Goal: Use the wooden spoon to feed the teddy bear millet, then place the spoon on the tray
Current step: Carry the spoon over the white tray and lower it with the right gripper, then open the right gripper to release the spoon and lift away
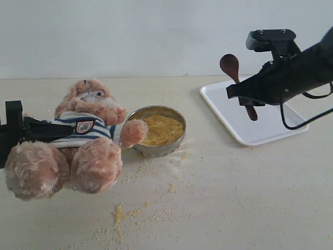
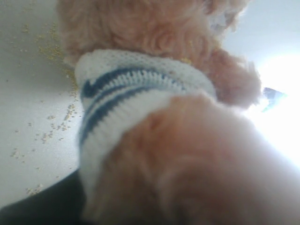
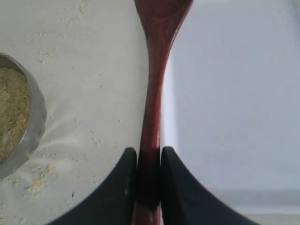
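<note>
Spilled millet dots the counter before the teddy bear, clasped at the waist by the left gripper. The right gripper, clenched on the wooden spoon, hovers at the edge of the tray; best carry it inward, lower flat, then release.

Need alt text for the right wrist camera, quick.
Two black fingers pinch the handle of a dark red wooden spoon. On one side of it lies a white tray, on the other a metal bowl of millet on a table scattered with grains.
</note>
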Robot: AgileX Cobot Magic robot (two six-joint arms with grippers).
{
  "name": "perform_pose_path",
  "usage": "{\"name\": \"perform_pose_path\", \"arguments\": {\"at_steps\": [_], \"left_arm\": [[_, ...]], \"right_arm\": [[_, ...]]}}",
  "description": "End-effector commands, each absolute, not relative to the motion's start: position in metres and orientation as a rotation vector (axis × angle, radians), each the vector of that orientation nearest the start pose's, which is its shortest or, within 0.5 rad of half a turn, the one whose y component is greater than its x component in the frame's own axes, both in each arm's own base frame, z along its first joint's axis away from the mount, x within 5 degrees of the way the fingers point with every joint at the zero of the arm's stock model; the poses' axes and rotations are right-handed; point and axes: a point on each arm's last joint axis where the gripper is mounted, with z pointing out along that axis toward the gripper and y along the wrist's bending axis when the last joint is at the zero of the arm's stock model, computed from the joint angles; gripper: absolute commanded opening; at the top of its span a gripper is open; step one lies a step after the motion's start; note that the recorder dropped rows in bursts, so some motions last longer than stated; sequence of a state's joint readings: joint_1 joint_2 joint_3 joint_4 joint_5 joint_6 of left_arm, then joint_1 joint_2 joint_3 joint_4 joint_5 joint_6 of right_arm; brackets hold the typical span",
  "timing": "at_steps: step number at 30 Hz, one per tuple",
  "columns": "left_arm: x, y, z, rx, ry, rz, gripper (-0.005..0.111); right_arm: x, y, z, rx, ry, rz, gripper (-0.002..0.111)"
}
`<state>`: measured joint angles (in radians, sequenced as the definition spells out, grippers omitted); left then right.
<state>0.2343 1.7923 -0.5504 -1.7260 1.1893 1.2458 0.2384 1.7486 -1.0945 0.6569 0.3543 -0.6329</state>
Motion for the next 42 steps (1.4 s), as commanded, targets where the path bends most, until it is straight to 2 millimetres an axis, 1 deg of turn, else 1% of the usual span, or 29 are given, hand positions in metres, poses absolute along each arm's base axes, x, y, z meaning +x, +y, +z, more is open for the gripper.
{"name": "perform_pose_path", "arguments": {"at_steps": [1, 4, 7, 11, 16, 21, 23, 29, 34, 36, 40, 42], "left_arm": [[0.259, -0.025, 0.147, -0.477, 2.167, -1.635, 0.005], [0.259, -0.025, 0.147, -0.477, 2.167, -1.635, 0.005], [0.259, -0.025, 0.147, -0.477, 2.167, -1.635, 0.005], [0.259, -0.025, 0.147, -0.477, 2.167, -1.635, 0.005], [0.259, -0.025, 0.147, -0.477, 2.167, -1.635, 0.005], [0.259, -0.025, 0.147, -0.477, 2.167, -1.635, 0.005], [0.259, -0.025, 0.147, -0.477, 2.167, -1.635, 0.005], [0.259, -0.025, 0.147, -0.477, 2.167, -1.635, 0.005], [0.259, -0.025, 0.147, -0.477, 2.167, -1.635, 0.005], [0.259, -0.025, 0.147, -0.477, 2.167, -1.635, 0.005], [0.259, -0.025, 0.147, -0.477, 2.167, -1.635, 0.005], [0.259, -0.025, 0.147, -0.477, 2.167, -1.635, 0.005]], "right_arm": [[0.386, 0.102, 0.192, -0.389, 2.477, 0.343, 0.000], [0.404, 0.093, 0.184, -0.306, 2.506, 0.349, 0.000], [0.415, 0.084, 0.180, -0.273, 2.509, 0.343, 0.000], [0.420, 0.081, 0.170, -0.309, 2.530, 0.306, 0.000], [0.425, 0.079, 0.146, -0.368, 2.542, 0.235, 0.000], [0.435, 0.076, 0.138, -0.289, 2.475, 0.192, 0.000], [0.437, 0.075, 0.137, -0.282, 2.460, 0.182, 0.003], [0.437, 0.075, 0.136, -0.320, 2.454, 0.165, 0.020], [0.437, 0.075, 0.137, -0.321, 2.451, 0.163, 0.025], [0.437, 0.075, 0.137, -0.321, 2.451, 0.163, 0.028], [0.437, 0.075, 0.136, -0.324, 2.459, 0.167, 0.039], [0.436, 0.076, 0.136, -0.329, 2.470, 0.173, 0.041]]}}
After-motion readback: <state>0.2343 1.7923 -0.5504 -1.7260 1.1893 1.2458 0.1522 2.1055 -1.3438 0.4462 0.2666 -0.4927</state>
